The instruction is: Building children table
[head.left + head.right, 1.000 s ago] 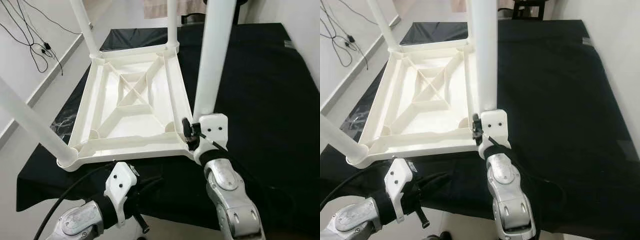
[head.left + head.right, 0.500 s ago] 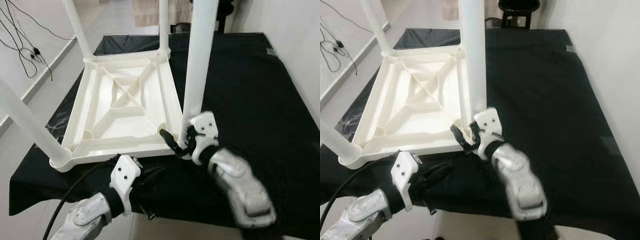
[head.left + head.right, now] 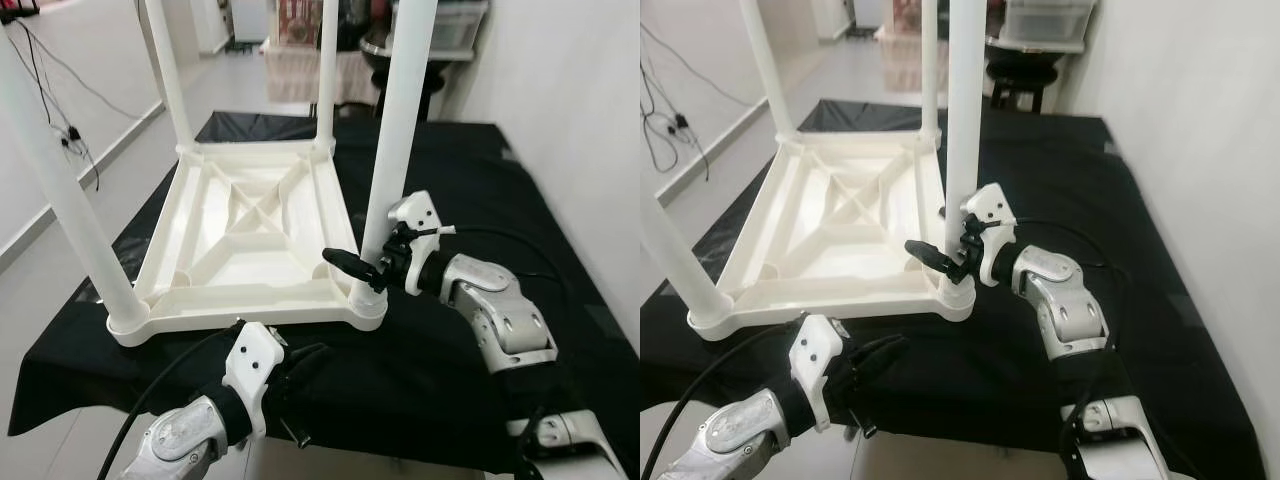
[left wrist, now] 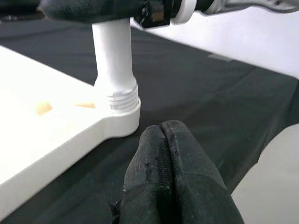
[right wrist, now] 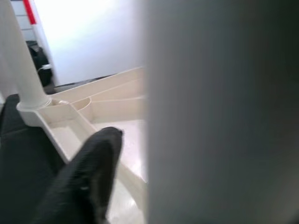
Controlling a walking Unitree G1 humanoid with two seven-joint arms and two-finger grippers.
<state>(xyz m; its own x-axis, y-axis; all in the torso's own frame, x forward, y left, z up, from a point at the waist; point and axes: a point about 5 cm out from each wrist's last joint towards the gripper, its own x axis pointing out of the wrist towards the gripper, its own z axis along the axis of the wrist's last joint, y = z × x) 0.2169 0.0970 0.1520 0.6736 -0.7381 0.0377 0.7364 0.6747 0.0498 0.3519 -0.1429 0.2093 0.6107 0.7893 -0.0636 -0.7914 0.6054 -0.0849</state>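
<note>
The right gripper, two long black fingers on a silver arm, is sitting around the base of the near-right white plastic tube leg; one finger is showing on the tabletop side of the tube while the other is hidden behind it, so the pincer is spread about as wide as the leg and appears to be clasping it just above the threaded collar; how hard it is pressing I cannot tell. The left gripper is hanging low at the near edge of the bed, fingers pressed flat together, holding nothing.

Outward from there, the white moulded plastic children's table is lying upside down on the black cloth-covered surface, its ribbed underside facing up and all four legs standing in the corner sockets.

By the look of it the piece is going to be light and stiff; hollow tube and thin ribbed shell, not fragile, but glossy and likely slippery under hard fingertips; low on the leg near the socket seems the sensible place to be gripping for twisting, and the thick rim for lifting or turning it over.

No brand, label or writing is readable anywhere on it.
</note>
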